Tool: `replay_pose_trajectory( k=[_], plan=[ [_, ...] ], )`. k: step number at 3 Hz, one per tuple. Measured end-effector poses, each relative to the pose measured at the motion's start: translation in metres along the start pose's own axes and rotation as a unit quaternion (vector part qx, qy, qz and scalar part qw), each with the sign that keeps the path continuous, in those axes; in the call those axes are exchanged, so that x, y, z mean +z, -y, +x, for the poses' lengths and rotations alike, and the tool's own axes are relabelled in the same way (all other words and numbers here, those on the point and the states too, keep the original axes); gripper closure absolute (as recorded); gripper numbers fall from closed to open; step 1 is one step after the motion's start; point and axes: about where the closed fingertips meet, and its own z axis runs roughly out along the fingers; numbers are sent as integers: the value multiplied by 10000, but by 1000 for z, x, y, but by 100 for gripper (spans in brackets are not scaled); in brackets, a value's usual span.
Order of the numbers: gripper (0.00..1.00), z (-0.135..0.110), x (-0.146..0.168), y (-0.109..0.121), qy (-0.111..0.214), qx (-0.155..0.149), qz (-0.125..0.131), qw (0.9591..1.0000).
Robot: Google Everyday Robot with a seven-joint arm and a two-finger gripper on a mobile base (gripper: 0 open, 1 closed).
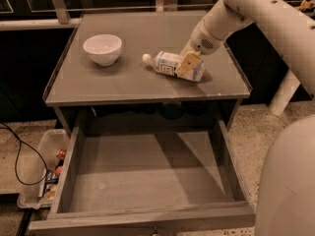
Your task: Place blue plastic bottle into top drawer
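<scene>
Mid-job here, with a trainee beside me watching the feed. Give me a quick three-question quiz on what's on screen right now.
1. True or false: the blue plastic bottle already lies in the top drawer.
2. Fill the gap: the bottle's white cap points toward the ____.
3. Where is the hand? A) inside the drawer B) down at the bottle on the cabinet top C) off to the left of the cabinet

Key:
1. False. The bottle lies on its side on the cabinet top, and the drawer below stands pulled open.
2. The white bowl.
3. B.
</scene>
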Motion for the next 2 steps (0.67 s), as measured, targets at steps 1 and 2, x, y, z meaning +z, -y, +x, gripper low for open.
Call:
replay_pose_trajectory(
  k=[1, 2],
  plan=[
    [89, 0, 0, 0, 0, 0, -1, 10000],
    [100, 0, 1, -1, -2, -4, -12, 10000]
  ],
)
